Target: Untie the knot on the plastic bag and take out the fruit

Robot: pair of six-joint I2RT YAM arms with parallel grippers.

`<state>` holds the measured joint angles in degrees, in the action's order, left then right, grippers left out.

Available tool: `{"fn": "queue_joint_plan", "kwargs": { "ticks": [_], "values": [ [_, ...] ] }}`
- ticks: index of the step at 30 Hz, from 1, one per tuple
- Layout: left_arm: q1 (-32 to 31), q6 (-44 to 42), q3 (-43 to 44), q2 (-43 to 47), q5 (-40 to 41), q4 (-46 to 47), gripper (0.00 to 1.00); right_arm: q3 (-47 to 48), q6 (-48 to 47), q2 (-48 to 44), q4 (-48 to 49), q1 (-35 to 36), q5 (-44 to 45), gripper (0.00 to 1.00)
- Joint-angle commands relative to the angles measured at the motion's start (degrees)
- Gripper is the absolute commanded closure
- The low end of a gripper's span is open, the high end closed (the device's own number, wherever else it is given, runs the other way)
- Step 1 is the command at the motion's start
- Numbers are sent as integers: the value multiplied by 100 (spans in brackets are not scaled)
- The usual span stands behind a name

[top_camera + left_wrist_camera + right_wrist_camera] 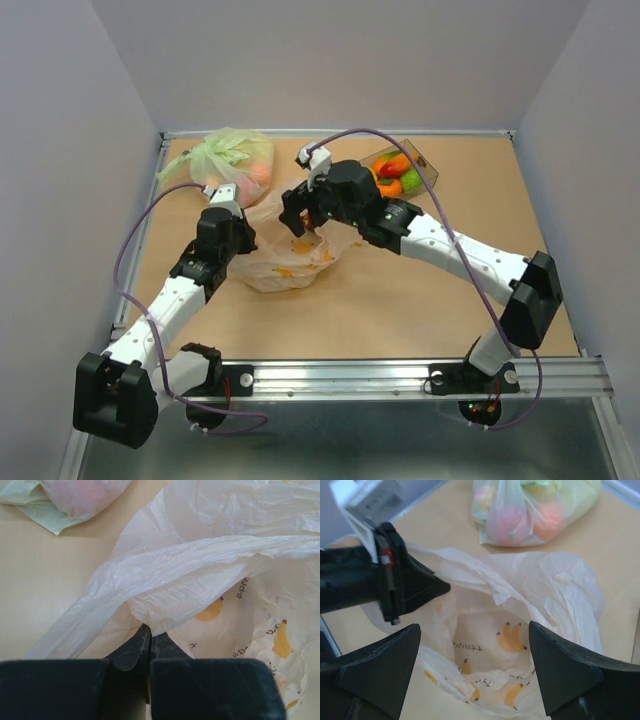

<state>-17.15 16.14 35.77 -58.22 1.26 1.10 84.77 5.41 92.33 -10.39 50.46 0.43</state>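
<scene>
The pale peach plastic bag (290, 262) with banana prints lies at mid table, its mouth open. No knot shows on it and I see no fruit inside it. My left gripper (247, 240) is shut on the bag's left edge film (165, 595), its tips (149, 630) pinching a fold. My right gripper (298, 222) hangs open and empty over the bag's mouth (485, 625). The left gripper (442, 586) shows in the right wrist view holding the rim. The toy fruit (392, 172), orange, red and green, lies in a clear box (425, 165) at the back right.
A smaller light-green bag (235, 158) with pinkish fruits stands tied at the back left, just behind the peach bag; it also shows in the wrist views (75, 500) (530, 510). Grey walls close the table's sides and back.
</scene>
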Motion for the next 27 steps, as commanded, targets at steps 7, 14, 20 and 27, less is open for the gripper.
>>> {"fn": "queue_joint_plan", "kwargs": {
  "ticks": [7,14,20,27],
  "values": [
    [18,-32,0,153,-99,259,96,-41,-136,960,-59,35,3320,0],
    [18,-58,0,126,-266,259,96,215,-50,1998,-51,-378,3280,0],
    [18,-58,-17,91,-319,259,96,242,39,2350,99,-563,2278,8],
    [27,-50,0,-49,-424,276,96,382,-443,1974,125,-563,1338,100]
  ]
}}
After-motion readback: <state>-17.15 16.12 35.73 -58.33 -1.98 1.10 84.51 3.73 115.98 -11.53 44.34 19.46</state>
